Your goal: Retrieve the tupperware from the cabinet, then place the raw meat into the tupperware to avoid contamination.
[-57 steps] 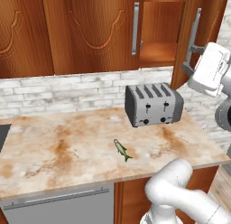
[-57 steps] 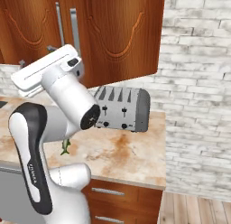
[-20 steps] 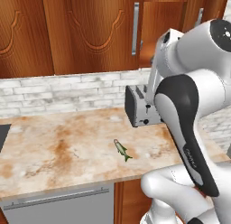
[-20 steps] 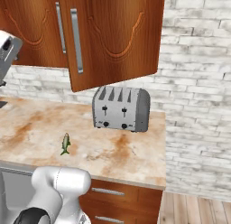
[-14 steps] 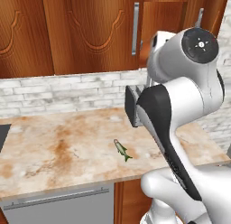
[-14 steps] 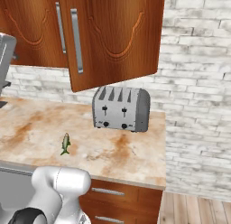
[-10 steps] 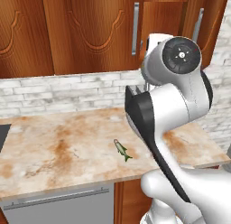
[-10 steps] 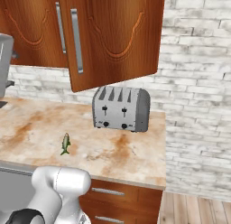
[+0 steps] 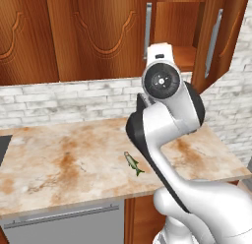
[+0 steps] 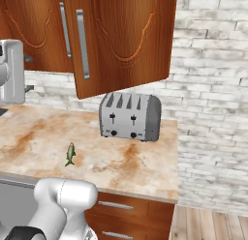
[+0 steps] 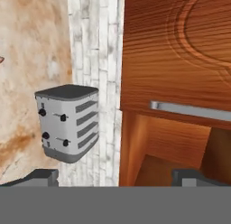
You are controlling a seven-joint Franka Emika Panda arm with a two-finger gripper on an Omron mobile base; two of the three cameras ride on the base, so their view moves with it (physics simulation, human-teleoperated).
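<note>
The two-finger gripper [image 11: 115,178], fingers spread and empty, faces the open right compartment of the reddish-brown wooden wall cabinet [image 11: 171,146]. No tupperware is discernible inside. The slender grey-green fish [image 9: 133,163] lies below on the marbled counter [image 9: 64,164].

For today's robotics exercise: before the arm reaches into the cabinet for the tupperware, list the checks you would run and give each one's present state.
1. Right door of the cabinet swung open: ok.
2. Tupperware seen on the shelf: cannot tell; the visible part looks bare.
3. Gripper open, nothing between the fingertips: ok.
4. Hand pointed at the opening: ok.
5. Raw meat lying free on the counter: ok.
6. Toaster apart from the fish: ok.
</note>
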